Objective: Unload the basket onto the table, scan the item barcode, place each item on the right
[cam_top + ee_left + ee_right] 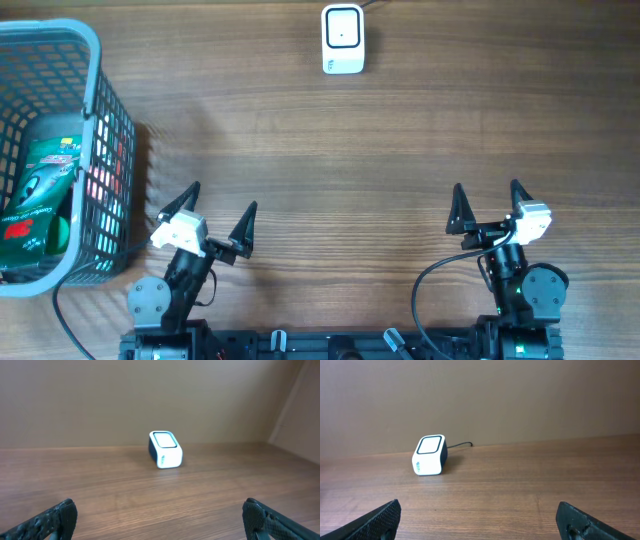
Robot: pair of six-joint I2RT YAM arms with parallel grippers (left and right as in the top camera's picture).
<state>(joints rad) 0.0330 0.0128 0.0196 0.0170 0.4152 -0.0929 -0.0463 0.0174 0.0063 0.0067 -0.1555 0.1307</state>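
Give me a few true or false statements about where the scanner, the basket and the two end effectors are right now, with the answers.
1. The white scanner sits at the far side of the table, away from both arms. True.
2. The left end effector holds the green packet. False: it is open and empty; the packet lies in the basket.
3. The basket stands on the robot's left. True.
4. The right end effector is shut. False: it is open, holding nothing.
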